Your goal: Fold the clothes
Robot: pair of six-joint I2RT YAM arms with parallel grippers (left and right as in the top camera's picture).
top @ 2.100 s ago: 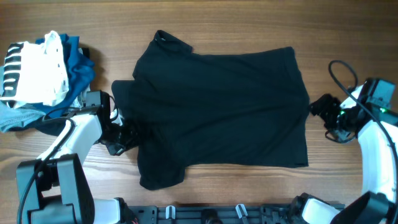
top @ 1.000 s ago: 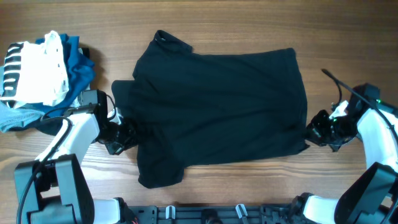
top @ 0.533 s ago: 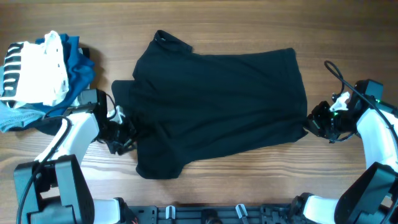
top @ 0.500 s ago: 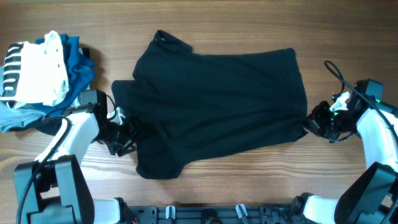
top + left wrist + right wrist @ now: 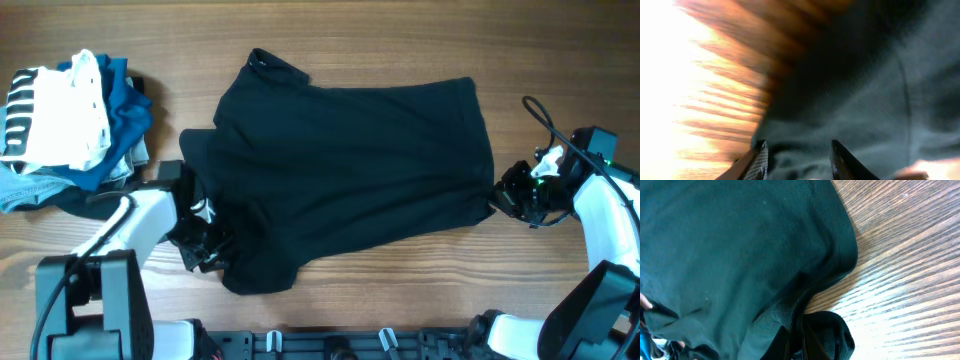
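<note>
The worktop (image 5: 400, 40) carries the black shirt (image 5: 350, 170), spread out at its centre. A pile of other clothes (image 5: 60, 125) lies at 10 o'clock. At 3 o'clock the right end effector (image 5: 497, 205) is closed on the shirt's corner. At 8 o'clock the left end effector (image 5: 205, 250) has its fingers apart over the fabric.

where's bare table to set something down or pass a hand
Free: the far strip of table beyond the black shirt, from its collar to the right edge; and the near strip between its lower hem and the rig. Crowded: far left, with the garment pile and left gripper; right side, where the right gripper pinches the hem.
</note>
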